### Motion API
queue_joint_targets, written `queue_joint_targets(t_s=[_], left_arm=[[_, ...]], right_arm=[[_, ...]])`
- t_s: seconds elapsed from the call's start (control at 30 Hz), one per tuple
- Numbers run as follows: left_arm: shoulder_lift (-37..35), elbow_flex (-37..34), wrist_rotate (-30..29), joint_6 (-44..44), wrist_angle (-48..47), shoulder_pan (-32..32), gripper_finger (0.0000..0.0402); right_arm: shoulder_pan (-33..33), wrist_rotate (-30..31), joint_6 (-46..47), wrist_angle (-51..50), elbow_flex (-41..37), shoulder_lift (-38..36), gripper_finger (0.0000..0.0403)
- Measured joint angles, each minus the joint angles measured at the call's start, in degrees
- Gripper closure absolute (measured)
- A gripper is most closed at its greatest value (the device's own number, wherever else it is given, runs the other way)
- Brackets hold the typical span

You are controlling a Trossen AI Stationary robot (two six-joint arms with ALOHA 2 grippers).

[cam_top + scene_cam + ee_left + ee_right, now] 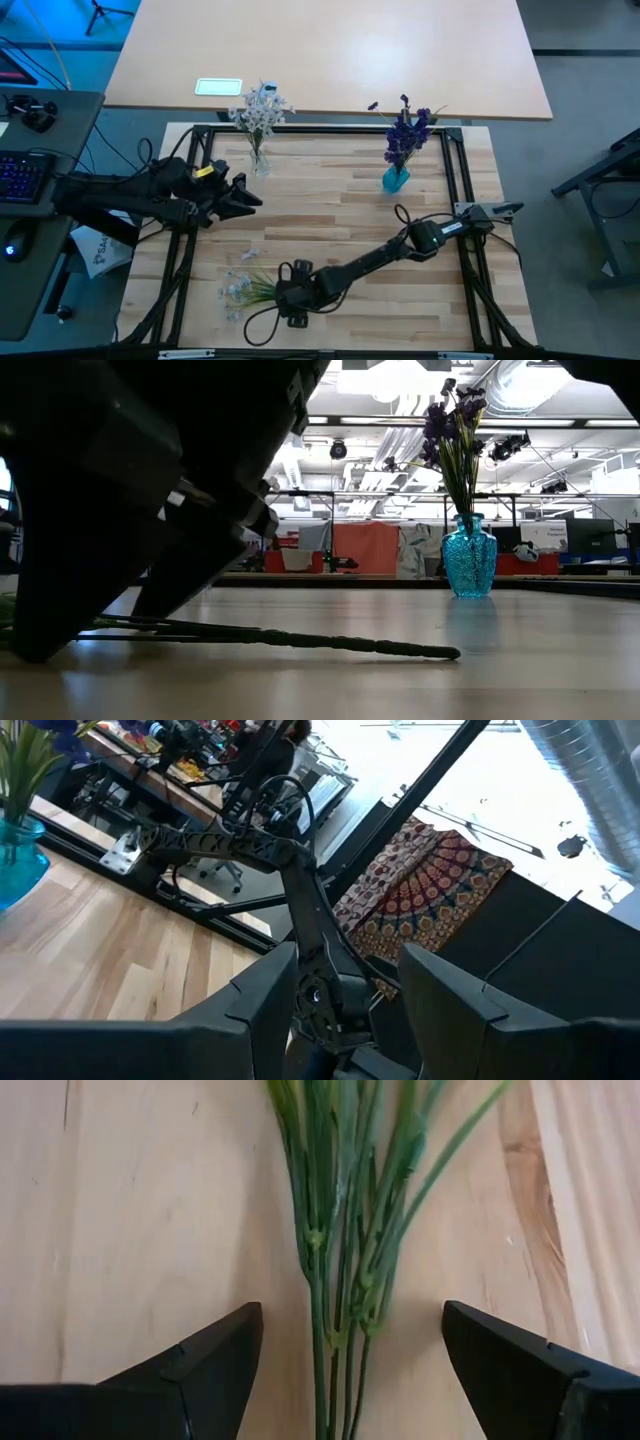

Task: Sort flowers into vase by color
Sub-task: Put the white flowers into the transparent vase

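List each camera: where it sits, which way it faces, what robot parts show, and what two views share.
High: overhead, straight down; both arms, pale flowers.
Low: table height, level across; blue vase, a dark arm close up.
Left wrist: past the left gripper at the right arm.
Right wrist: down at stems between the open right gripper.
High and low share the blue vase.

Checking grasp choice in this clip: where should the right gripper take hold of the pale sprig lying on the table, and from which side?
Probably on the bunched green stems, just below where they fan out. The pale sprig lies flat on the table, stems running between the open fingers of the right gripper, so a straight-down approach, closing across the stems, suits it.
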Motion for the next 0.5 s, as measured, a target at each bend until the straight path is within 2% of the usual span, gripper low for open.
queue_joint_targets(t_s=[0.1, 0.2, 0.3, 0.43, 0.5], left_arm=[[0.3, 0.0, 0.0, 0.0, -0.2, 0.0, 0.0239], [0.6, 0.0, -0.1, 0.0, -0.2, 0.0, 0.0239], [0.9, 0.0, -0.1, 0.0, -0.2, 0.0, 0.0239], [1.6, 0.0, -0.2, 0.0, 0.0, 0.1, 0.0239], [1.8, 0.0, -0.5, 0.0, -0.1, 0.2, 0.0239]], right_arm=[[0.0, 0.1, -1.5, -0.7, 0.1, 0.6, 0.0104], [0.0, 0.1, -2.4, -1.6, 0.2, 0.7, 0.0138], [0.1, 0.3, -4.5, -2.5, 0.2, 0.7, 0.0216], [-0.2, -1.2, -5.1, -5.2, 0.2, 0.5, 0.0364], [-1.0, -3.2, -4.5, -7.3, 0.2, -0.1, 0.0385]])
